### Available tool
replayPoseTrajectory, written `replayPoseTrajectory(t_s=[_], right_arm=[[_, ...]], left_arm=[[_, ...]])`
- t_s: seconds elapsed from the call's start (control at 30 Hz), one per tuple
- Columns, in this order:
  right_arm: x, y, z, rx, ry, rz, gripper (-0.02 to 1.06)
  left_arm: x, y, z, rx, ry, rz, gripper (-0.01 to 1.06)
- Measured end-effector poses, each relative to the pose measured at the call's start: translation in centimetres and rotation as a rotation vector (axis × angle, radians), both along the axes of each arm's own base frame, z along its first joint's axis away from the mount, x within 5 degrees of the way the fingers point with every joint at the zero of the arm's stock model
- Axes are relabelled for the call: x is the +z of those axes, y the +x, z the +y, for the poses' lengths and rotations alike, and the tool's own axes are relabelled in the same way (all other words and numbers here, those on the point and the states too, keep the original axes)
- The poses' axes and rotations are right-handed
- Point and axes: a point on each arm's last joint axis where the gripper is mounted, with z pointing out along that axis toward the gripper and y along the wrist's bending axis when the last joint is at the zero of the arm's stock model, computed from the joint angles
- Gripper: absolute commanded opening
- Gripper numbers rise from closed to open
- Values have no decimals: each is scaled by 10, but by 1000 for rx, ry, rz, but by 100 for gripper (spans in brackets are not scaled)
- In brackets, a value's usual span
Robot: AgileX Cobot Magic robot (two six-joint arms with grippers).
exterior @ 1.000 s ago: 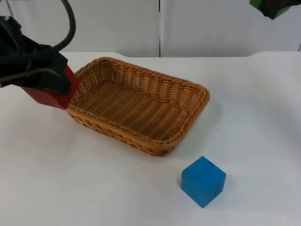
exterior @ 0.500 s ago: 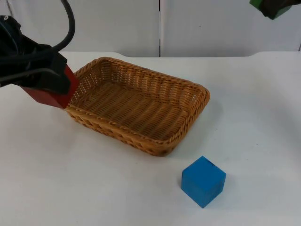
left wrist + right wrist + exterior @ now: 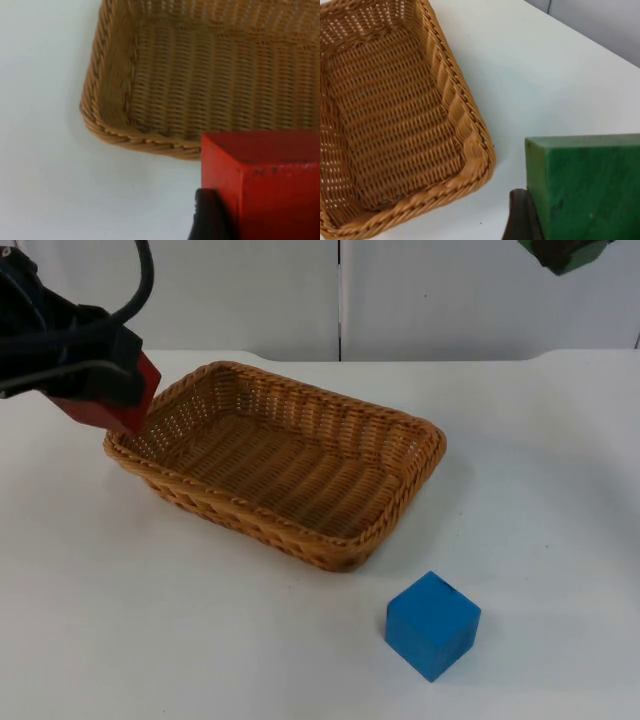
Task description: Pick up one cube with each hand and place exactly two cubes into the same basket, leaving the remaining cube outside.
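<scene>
My left gripper [image 3: 105, 400] is shut on a red cube [image 3: 110, 408] and holds it in the air just beyond the left corner of the woven basket [image 3: 345, 550]. The red cube [image 3: 265, 185] hangs close to the basket rim [image 3: 100, 125] in the left wrist view. High at the far right, my right gripper [image 3: 565, 252] is shut on a green cube [image 3: 562, 256]. That green cube [image 3: 585, 187] hovers over bare table beside the basket [image 3: 470, 135]. A blue cube [image 3: 432, 625] rests on the table in front of the basket.
The white table [image 3: 540, 470] ends at a grey partition wall [image 3: 440, 300] behind the basket. Nothing lies inside the basket.
My left gripper has lifted the red cube up and slightly back, uncovering the basket's left corner. The right gripper with the green cube has shifted a little left.
</scene>
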Motion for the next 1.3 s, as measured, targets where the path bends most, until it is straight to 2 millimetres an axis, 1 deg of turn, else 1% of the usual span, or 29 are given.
replayPoseTrajectory(t_s=[0.13, 0.23, 0.27, 0.3, 0.37, 0.43, 0.47, 0.5, 0.57, 0.6, 0.7, 0.77, 0.8, 0.87, 0.93, 0.97, 1.07, 1.13, 1.17, 1.3], right_arm=[[0, 0, 1, 1, 8, 2, 0], [0, -3, 8, 19, 10, 2, 0], [0, -5, 14, 32, 11, 1, 0], [0, -5, 14, 32, 11, 1, 0], [1, -7, 23, 55, 10, -5, 0], [2, -10, 33, 76, 13, -19, 0], [2, -10, 33, 76, 13, -19, 0], [2, -12, 37, 86, 15, -24, 0], [3, -16, 49, 113, 18, -41, 0], [3, -16, 49, 113, 18, -41, 0], [4, -21, 63, 145, 25, -60, 0], [0, -23, 72, 163, 23, -55, 0], [0, -23, 72, 163, 23, -55, 0], [-11, -24, 84, 189, 14, -32, 0], [-26, -23, 96, 211, 3, -7, 0], [-26, -23, 96, 211, 3, -7, 0], [-48, -21, 114, 232, -7, 4, 0], [-57, -21, 123, 239, -9, 0, 0], [-57, -21, 123, 239, -9, 0, 0], [-80, -17, 134, 241, -21, 9, 0]], left_arm=[[1, 2, 1, 9, 1, -20, 0], [5, 5, 0, 6, -3, -30, 0], [8, 8, -1, 4, -5, -34, 0], [8, 8, -1, 4, -5, -34, 0], [14, 15, -3, 0, -10, -49, 0], [16, 22, -5, -5, -12, -44, 0], [16, 22, -5, -5, -12, -44, 0], [17, 26, -6, -9, -10, -47, 0], [17, 35, -8, -18, -7, -35, 0], [17, 35, -8, -18, -7, -35, 0], [14, 47, -11, -24, -5, -21, 0], [13, 55, -14, -34, -5, -7, 0], [13, 55, -14, -34, -5, -7, 0], [10, 64, -17, -49, -2, 17, 0], [6, 73, -19, -68, 5, 35, 0], [6, 73, -19, -68, 5, 35, 0], [1, 86, -22, -83, 14, 38, 0], [-4, 93, -24, -95, 19, 53, 0], [-4, 93, -24, -95, 19, 53, 0], [-16, 108, -28, -117, 30, 83, 0]])
